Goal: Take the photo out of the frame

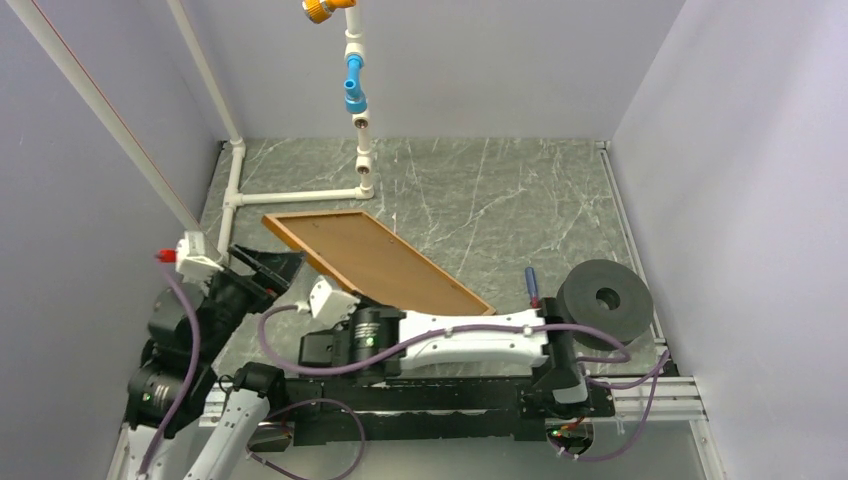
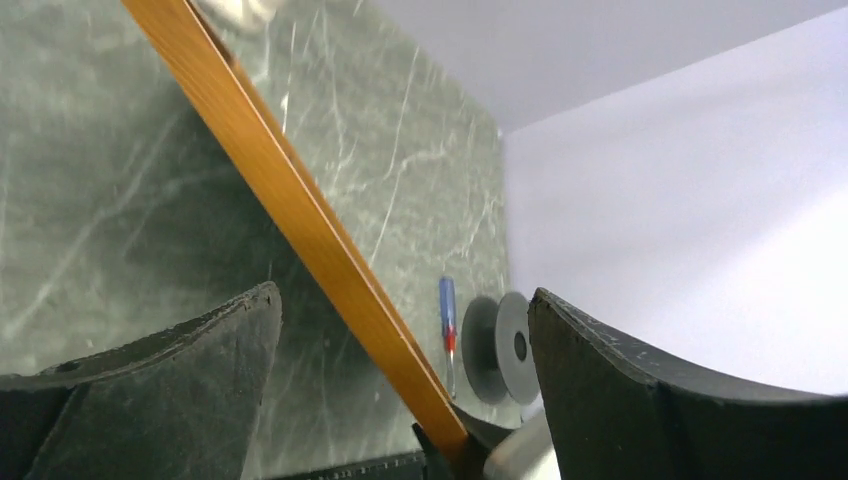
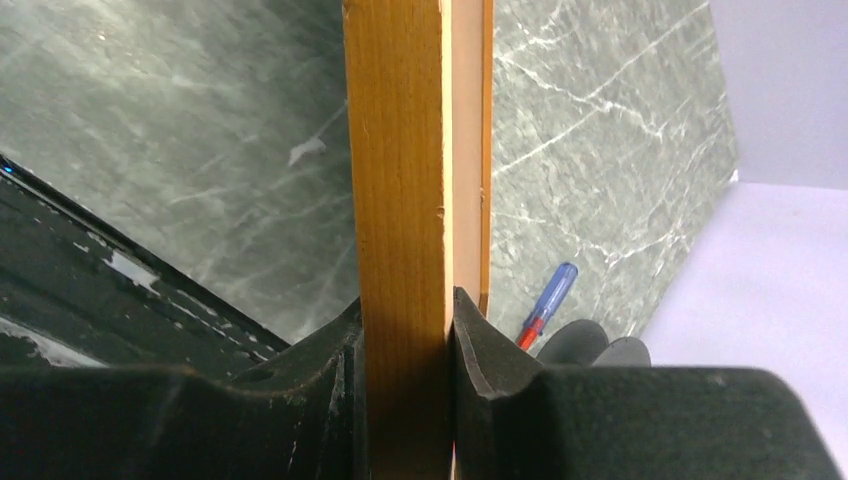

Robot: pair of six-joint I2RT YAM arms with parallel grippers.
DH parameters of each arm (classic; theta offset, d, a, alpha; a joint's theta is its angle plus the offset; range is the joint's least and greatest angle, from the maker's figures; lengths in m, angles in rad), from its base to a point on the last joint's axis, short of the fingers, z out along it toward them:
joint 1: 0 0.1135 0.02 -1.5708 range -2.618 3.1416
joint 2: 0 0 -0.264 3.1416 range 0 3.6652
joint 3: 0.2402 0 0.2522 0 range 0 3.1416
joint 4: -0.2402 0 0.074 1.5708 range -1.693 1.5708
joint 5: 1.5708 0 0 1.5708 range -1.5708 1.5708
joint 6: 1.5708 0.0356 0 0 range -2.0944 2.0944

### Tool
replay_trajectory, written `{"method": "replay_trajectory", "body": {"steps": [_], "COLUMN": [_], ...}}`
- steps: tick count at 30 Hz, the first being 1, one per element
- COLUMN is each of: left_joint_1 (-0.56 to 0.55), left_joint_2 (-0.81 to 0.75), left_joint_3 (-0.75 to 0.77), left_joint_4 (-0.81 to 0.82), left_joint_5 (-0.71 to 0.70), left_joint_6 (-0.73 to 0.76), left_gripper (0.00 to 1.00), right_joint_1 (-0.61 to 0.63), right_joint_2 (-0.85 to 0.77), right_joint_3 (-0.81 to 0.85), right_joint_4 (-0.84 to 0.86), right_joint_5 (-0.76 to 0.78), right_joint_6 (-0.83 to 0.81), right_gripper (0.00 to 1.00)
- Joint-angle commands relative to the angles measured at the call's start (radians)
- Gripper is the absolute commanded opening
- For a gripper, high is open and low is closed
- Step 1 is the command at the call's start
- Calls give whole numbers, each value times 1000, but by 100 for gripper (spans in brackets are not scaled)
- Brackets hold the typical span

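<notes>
My right tool is clenching one edge of the frame and holding it tilted over the bench, with the brown back facing up. My left tool is hanging released, its fingers spread wide on either side of the frame's edge without touching it. I cannot see the photo from this side.

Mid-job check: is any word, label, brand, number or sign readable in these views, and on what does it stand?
None: no text can be read in any view.
The frame, its brown backing, the blue-handled tool, the black roll and the white pipe structure show no lettering.
</notes>
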Motion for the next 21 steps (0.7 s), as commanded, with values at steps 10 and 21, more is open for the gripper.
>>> {"method": "replay_trajectory", "body": {"steps": [10, 21], "left_joint_1": [-1, -1], "left_joint_2": [-62, -34], "left_joint_3": [100, 46], "left_joint_4": [-46, -5], "left_joint_5": [-178, -123], "left_joint_6": [155, 145], "left_gripper": [94, 93], "right_joint_1": [-196, -367], "right_joint_2": [-403, -646], "right_joint_3": [-100, -288], "right_joint_4": [57, 95], "right_joint_5": [-177, -243], "right_joint_6": [-21, 71], "right_gripper": [0, 0]}}
